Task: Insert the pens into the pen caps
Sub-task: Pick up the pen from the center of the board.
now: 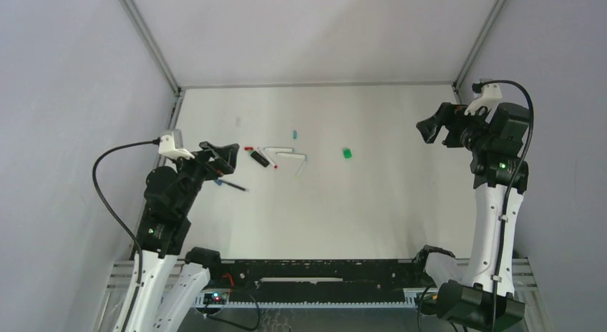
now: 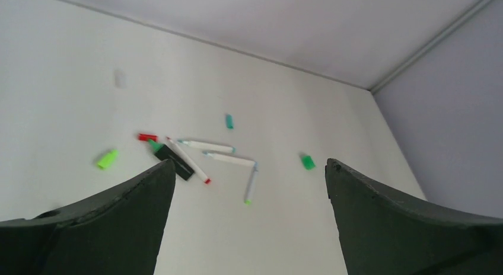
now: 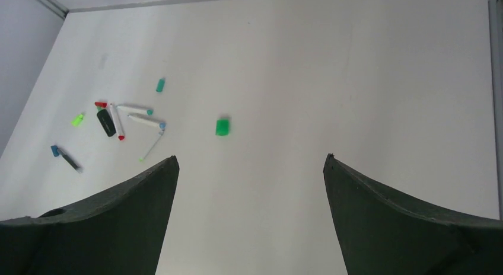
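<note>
Lying in a loose bunch left of the middle of the flat white table are four slim white pens with coloured tips. One tip is red and one is green. A thick black marker with a green end lies just beside the red-tipped pen. A tiny red cap sits by the marker's green end. A small teal cap lies on its own, a bit farther back. A chunky bright green cap lies to the right of the bunch, apart from it. A lime green cap lies to the left of the bunch. A thin black pen lies closer to the arms, with a small blue cap at its end. I cannot tell if the two touch.

The left gripper hovers above the table, just left of the bunch and near the thin black pen. Its two dark fingers are spread wide apart and hold nothing.

The right gripper hangs over the far right side of the table, well apart from all the pens and caps. Its fingers are spread wide too, with nothing between them.
</note>
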